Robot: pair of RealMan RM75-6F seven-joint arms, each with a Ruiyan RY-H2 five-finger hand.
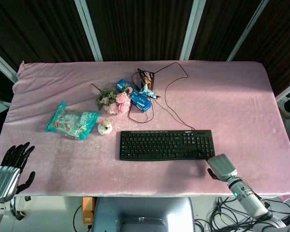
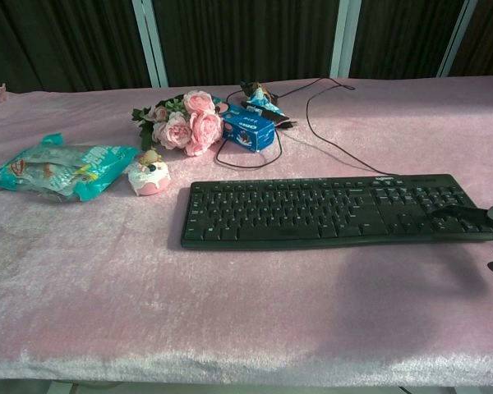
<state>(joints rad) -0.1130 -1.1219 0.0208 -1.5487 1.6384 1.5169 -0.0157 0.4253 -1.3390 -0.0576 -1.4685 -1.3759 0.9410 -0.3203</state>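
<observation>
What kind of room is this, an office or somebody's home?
Probably a test or demo room, not a home: one table under pink velvet cloth, dark curtains behind, loose cables on the floor. A keyboard, fake roses and snack packets look like laid-out props.

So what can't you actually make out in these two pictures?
- Right robot hand: chest view's edge cuts it off; which key its finger touches is too small.
- Left robot hand: absent from chest view.
- Blue boxes: print too small.
- Keyboard cable's far end: hidden behind the dark snack packet.
</observation>
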